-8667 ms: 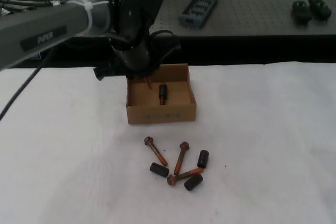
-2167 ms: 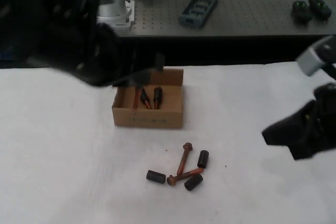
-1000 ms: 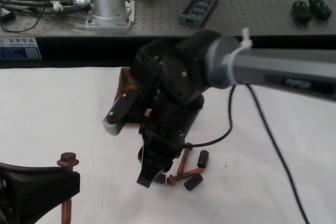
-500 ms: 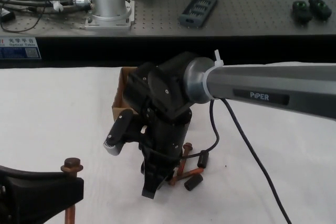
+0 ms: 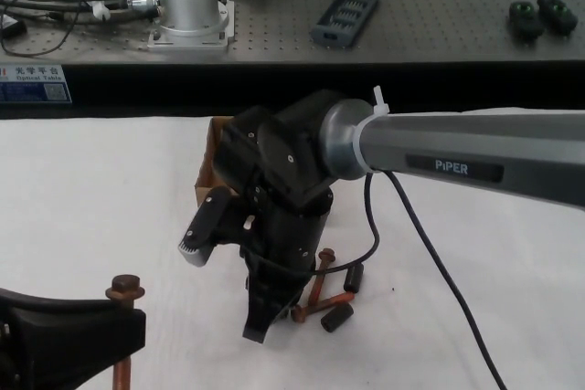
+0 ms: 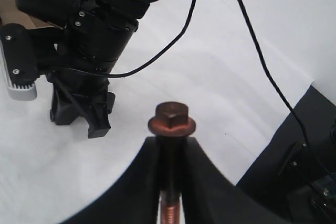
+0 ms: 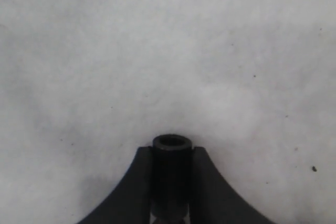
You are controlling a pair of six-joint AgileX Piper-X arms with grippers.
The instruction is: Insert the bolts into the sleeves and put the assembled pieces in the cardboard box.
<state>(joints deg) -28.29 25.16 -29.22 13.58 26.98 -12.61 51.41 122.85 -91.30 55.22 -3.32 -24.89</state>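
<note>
My left gripper point(image 6: 170, 145) is shut on a copper bolt point(image 6: 171, 121), head up; the high view has this gripper point(image 5: 119, 331) and its bolt point(image 5: 123, 291) at the near left corner. My right gripper point(image 7: 171, 153) is shut on a black sleeve point(image 7: 171, 169), open end outward, over white cloth. In the high view the right gripper point(image 5: 258, 321) points down beside the loose pieces: two bolts point(image 5: 320, 277) point(image 5: 324, 304) and two sleeves point(image 5: 353, 278) point(image 5: 336, 317). The right arm covers most of the cardboard box point(image 5: 208, 175).
White cloth point(image 5: 475, 317) covers the bench. A cable point(image 5: 430, 262) hangs from the right arm across it. Behind, a dark perforated table holds a metal post base point(image 5: 187, 6), a blue rack point(image 5: 345, 11) and two dark knobs point(image 5: 541, 15).
Over the last second the right arm's wrist has swung more upright and shifted slightly toward the near side. The left gripper with its bolt has barely moved.
</note>
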